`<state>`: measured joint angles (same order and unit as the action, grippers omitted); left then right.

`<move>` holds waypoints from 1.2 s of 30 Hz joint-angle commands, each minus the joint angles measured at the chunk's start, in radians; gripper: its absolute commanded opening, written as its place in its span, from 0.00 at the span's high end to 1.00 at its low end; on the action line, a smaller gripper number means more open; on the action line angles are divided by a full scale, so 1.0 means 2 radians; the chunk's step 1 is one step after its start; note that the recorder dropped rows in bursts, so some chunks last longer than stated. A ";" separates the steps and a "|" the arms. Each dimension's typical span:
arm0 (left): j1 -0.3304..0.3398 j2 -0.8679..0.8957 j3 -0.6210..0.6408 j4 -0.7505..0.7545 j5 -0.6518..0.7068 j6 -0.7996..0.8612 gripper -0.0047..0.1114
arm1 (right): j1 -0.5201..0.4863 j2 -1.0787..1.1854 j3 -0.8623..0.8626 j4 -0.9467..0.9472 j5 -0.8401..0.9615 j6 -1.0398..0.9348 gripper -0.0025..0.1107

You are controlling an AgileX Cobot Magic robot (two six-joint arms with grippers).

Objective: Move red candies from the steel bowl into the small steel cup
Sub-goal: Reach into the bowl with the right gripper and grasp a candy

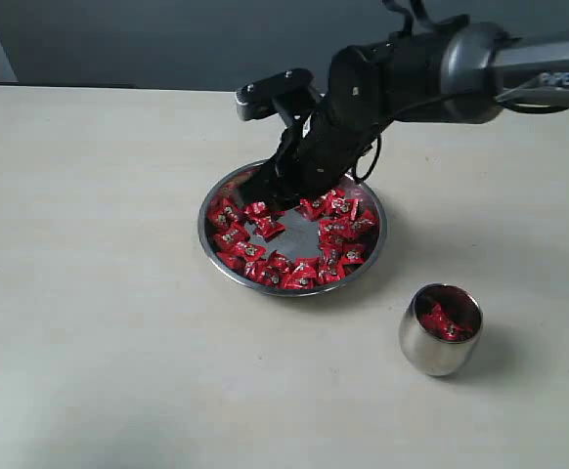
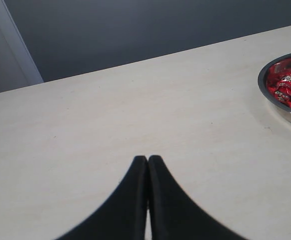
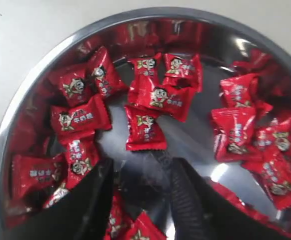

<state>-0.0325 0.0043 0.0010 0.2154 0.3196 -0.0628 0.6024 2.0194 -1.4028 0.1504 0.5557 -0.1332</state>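
Right tool (image 3: pixel 141 170) above steel bowl (image 3: pixel 150 11), jaws apart, only bare steel between them. Nearest red candy (image 3: pixel 144 129) lies just ahead of my fingertips (image 3: pixel 103 172). I'd ease forward and down, straddle that one wrapper, close gently, and avoid scraping bowl or pinching neighbours. My arm reaches in from right, wrist pitched steeply down. Small steel cup (image 1: pixel 423 350) stands near bowl on worktop (image 1: pixel 89 342), a few candies inside. Left tool (image 2: pixel 148 161) closed, empty.

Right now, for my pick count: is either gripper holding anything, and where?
Nothing held. Right gripper open over the steel bowl; left gripper shut on nothing.
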 commanded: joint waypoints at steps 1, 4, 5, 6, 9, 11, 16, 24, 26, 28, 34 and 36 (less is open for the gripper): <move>0.000 -0.002 -0.001 0.000 -0.003 -0.003 0.96 | -0.001 0.057 -0.057 0.021 0.027 -0.016 0.64; 0.000 -0.002 -0.001 0.000 -0.003 -0.003 0.96 | -0.001 0.085 -0.081 0.021 0.032 -0.017 0.64; 0.000 -0.002 -0.001 0.000 -0.003 -0.003 0.96 | -0.001 0.088 -0.082 0.021 0.032 -0.017 0.64; 0.000 -0.002 -0.001 0.000 -0.003 -0.003 0.96 | -0.001 0.094 -0.084 0.021 0.032 -0.017 0.64; 0.000 -0.002 -0.001 0.000 -0.003 -0.003 0.96 | -0.001 0.105 -0.085 0.025 0.032 -0.017 0.64; 0.000 -0.002 -0.001 0.000 -0.003 -0.003 0.96 | -0.001 0.116 -0.085 0.030 0.033 -0.026 0.64; 0.000 -0.002 -0.001 0.000 -0.003 -0.003 0.96 | -0.001 0.123 -0.089 0.030 0.036 -0.027 0.69; 0.000 -0.002 -0.001 0.000 -0.003 -0.003 0.96 | -0.001 0.102 -0.104 0.030 0.056 -0.027 0.98; 0.000 -0.002 -0.001 0.000 -0.003 -0.003 0.96 | -0.001 0.089 -0.104 0.023 0.074 -0.027 0.98; 0.000 -0.002 -0.001 0.000 -0.003 -0.003 0.96 | -0.001 0.071 -0.104 0.013 0.094 -0.025 0.98; 0.000 -0.002 -0.001 0.000 -0.003 -0.003 0.96 | -0.001 -0.008 -0.102 0.018 0.133 -0.025 0.98; 0.000 -0.002 -0.001 0.000 -0.003 -0.003 0.96 | 0.001 -0.047 -0.085 0.023 0.133 -0.025 0.98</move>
<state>-0.0325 0.0043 0.0010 0.2154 0.3196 -0.0628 0.6019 2.0225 -1.6006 0.1872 0.8048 -0.1807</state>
